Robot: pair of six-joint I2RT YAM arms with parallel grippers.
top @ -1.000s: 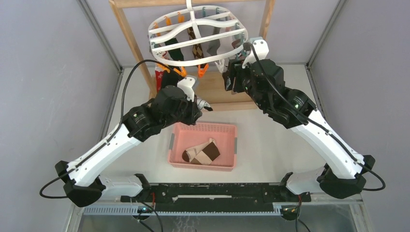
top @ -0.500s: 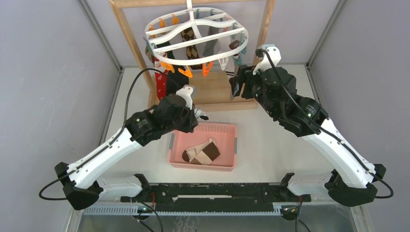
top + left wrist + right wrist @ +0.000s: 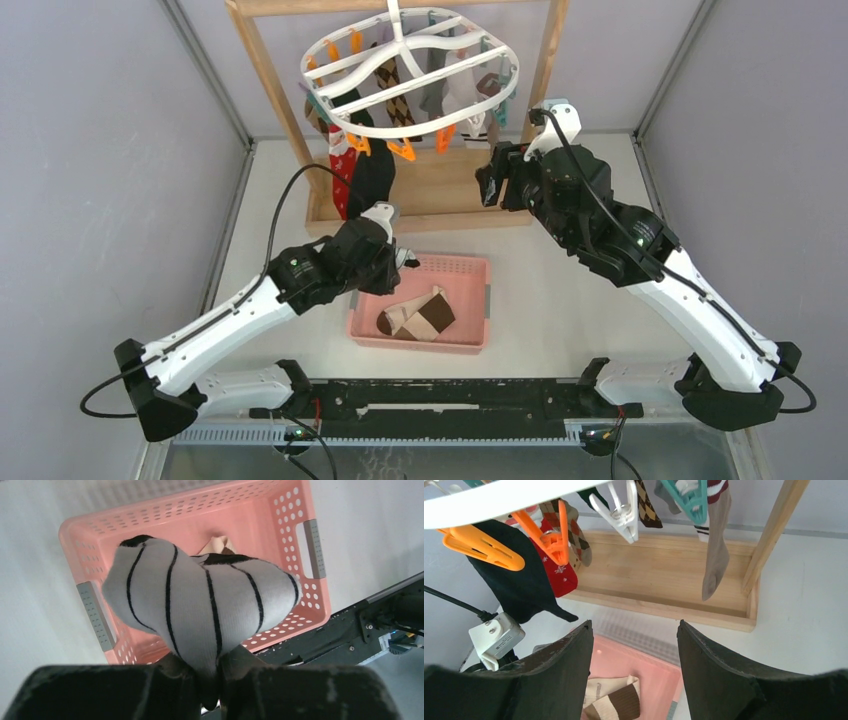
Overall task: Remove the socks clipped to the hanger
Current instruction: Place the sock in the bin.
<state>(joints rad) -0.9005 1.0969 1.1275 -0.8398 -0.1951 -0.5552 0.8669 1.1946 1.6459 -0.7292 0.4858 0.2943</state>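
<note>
The white oval hanger [image 3: 400, 47] hangs from a wooden frame, with several socks clipped under it. Among them are a black sock [image 3: 372, 180], a red patterned sock [image 3: 340, 172] and a brown argyle sock [image 3: 396, 92]. My left gripper [image 3: 210, 661] is shut on a white black-striped sock [image 3: 200, 605], held just above the pink basket [image 3: 292, 535]. In the top view the left gripper [image 3: 405, 262] is at the basket's far left rim. My right gripper [image 3: 634, 626] stands open and holds nothing, below the hanger's rim [image 3: 499, 500] and near a hanging grey sock [image 3: 716, 550].
The pink basket [image 3: 487, 300] holds a beige-and-brown sock [image 3: 420, 315]. The wooden frame's post [image 3: 270, 80] and its base tray [image 3: 664, 585] stand behind the basket. Orange [image 3: 479, 547], white [image 3: 621, 515] and teal [image 3: 691, 497] clips dangle from the hanger. Grey walls close in both sides.
My left arm has come down and back from the hanger to the basket with the striped sock in its jaws. The hanger has swung. The right gripper pulled back slightly.
</note>
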